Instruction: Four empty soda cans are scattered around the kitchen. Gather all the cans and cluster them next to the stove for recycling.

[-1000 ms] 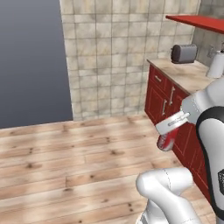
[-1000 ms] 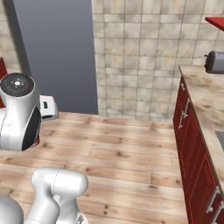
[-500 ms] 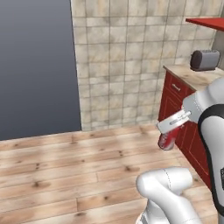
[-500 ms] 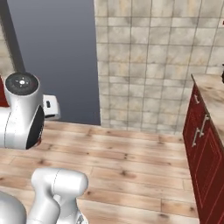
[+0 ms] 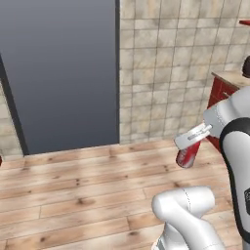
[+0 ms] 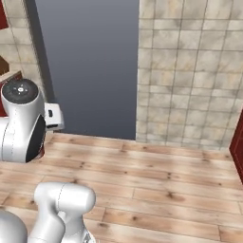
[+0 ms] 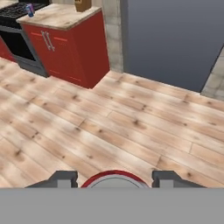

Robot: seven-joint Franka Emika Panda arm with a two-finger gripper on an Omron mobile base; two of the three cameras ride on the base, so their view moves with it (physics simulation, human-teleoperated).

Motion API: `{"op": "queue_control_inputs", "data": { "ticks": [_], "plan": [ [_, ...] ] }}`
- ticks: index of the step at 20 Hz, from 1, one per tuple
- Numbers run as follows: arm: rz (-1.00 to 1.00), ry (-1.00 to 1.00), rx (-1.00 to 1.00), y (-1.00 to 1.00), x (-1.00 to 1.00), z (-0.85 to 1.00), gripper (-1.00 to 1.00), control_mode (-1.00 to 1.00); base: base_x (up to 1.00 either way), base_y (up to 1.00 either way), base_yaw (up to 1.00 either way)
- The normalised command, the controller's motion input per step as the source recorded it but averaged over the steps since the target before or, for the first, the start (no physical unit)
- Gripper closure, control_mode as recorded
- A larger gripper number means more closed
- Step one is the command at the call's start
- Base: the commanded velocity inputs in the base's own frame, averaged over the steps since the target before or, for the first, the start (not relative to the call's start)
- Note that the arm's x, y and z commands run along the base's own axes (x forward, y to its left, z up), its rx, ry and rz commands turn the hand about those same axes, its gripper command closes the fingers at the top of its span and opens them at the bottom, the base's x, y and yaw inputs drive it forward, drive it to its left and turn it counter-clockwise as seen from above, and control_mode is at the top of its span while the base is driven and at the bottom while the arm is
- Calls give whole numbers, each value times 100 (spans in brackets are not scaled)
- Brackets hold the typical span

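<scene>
My gripper (image 5: 193,145) is shut on a red soda can (image 5: 186,157) and holds it in the air over the wood floor, at the right of the left base view. In the hand view the can's silvery top and red rim (image 7: 114,176) sit between the two fingertips (image 7: 61,178). The black stove (image 7: 17,46) stands at the far upper left of the hand view. A small blue soda can (image 7: 29,9) stands upright on the stove right beside the beige counter.
Red cabinets (image 7: 70,48) carry that counter, and a brown box (image 7: 82,4) sits at its back. A wide dark grey panel (image 5: 63,73) and a tan tiled wall (image 5: 166,73) lie ahead. Another red cabinet (image 5: 222,90) is at the right edge. Wood floor (image 7: 131,122) stretches between.
Both base views have swung: the counter with the toaster slid off to the right and the grey panel came in. The can has stayed in the gripper.
</scene>
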Motion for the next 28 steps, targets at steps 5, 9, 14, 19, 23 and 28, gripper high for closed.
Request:
{"op": "queue_control_inputs", "data": {
  "ticks": [5,9,14,19,23,28],
  "plan": [
    [0,0,0,0,0,0,100,100,20,100,0],
    [0,0,0,0,0,0,100,100,15,100,0],
    [0,0,0,0,0,0,100,100,10,100,0],
    [0,0,0,0,0,0,100,100,9,100,0],
    [0,0,0,0,0,0,100,100,9,100,0],
    [0,0,0,0,0,0,100,100,7,100,0]
  ]
}}
